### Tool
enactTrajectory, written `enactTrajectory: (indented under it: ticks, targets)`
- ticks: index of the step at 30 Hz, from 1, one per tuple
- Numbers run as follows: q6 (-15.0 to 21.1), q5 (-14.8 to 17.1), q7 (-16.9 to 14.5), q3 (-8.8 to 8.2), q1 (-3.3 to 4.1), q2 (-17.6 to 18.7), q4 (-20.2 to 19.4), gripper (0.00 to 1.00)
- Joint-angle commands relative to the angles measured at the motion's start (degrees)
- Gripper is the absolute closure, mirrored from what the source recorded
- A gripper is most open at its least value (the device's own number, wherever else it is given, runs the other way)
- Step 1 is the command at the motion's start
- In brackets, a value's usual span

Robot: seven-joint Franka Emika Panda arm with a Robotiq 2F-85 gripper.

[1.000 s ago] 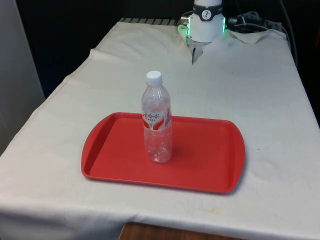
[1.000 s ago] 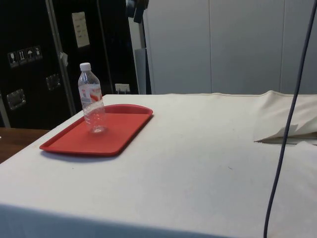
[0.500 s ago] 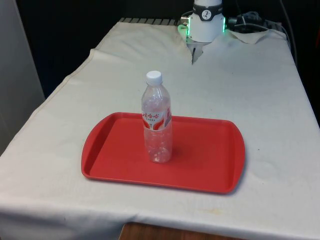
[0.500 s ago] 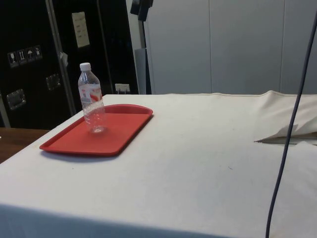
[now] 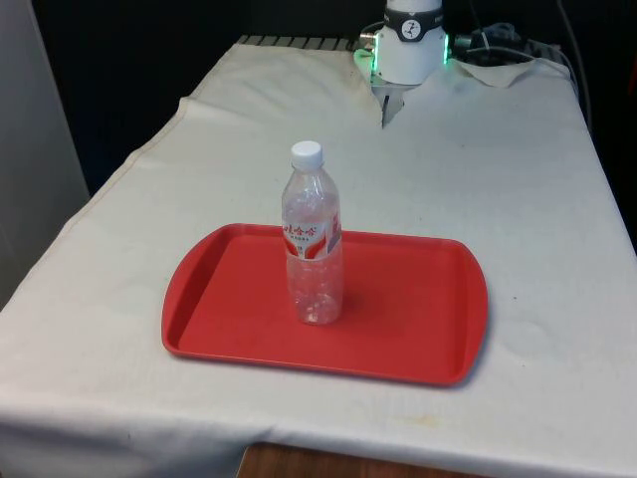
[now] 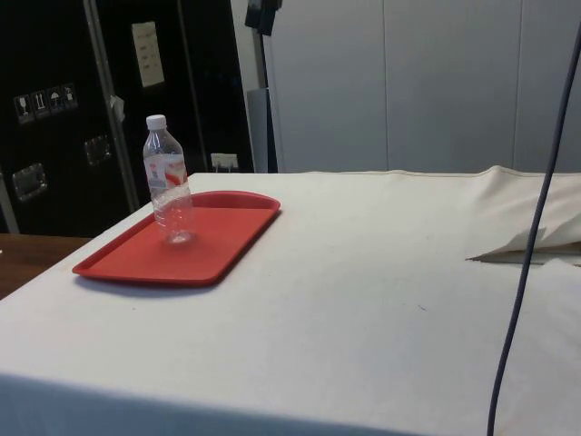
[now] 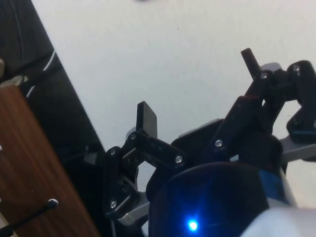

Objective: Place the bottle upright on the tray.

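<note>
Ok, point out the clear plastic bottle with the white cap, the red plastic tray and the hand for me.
Clear plastic bottle with white cap (image 5: 315,239): front view, on its red label.
Red plastic tray (image 5: 418,309): front view, on bare floor.
Hand (image 7: 200,89): wrist view, midway between its open fingertips.

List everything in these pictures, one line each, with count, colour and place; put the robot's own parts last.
clear plastic water bottle with a white cap and red-and-white label: one, standing upright on the tray, towards the middle and the front view's left.
flat red plastic tray: one, red, on the cloth at the table's near end in the front view.
white cloth: one, off-white, covering the whole table.
dark cabinets: black, behind the tray in the side view.
dark cable: one, hanging down at the side view's right.
hand: one, black, two fingers wide apart with nothing between them, over the white cloth.
</note>
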Motion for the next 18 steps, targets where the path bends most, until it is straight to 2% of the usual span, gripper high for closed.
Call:
enactTrajectory:
  ticks: [1,2,3,7,9,10,11,17,18]
  targets:
    - [-0.3,-1.6,1.0,0.29,-0.23,-0.2,0.0,0.0]
    - [0.0,-0.3,0.1,0.0,0.0,-0.1,0.0,0.0]
    - [-0.3,-2.3,1.1,0.29,-0.29,-0.2,0.0,0.0]
    - [-0.3,-4.1,1.7,0.29,-0.23,-0.3,0.0,0.0]
    - [-0.3,-4.5,1.7,0.29,-0.23,-0.4,0.0,0.0]
    - [0.0,-3.3,0.9,0.06,0.0,-0.2,0.0,0.0]
    - [-0.3,-5.2,1.9,0.34,-0.29,-0.5,0.0,0.0]
    - [-0.3,-7.6,2.5,0.34,-0.29,-0.6,-0.1,0.0]
    - [-0.1,-6.6,1.8,0.11,0.0,-0.5,0.0,0.0]
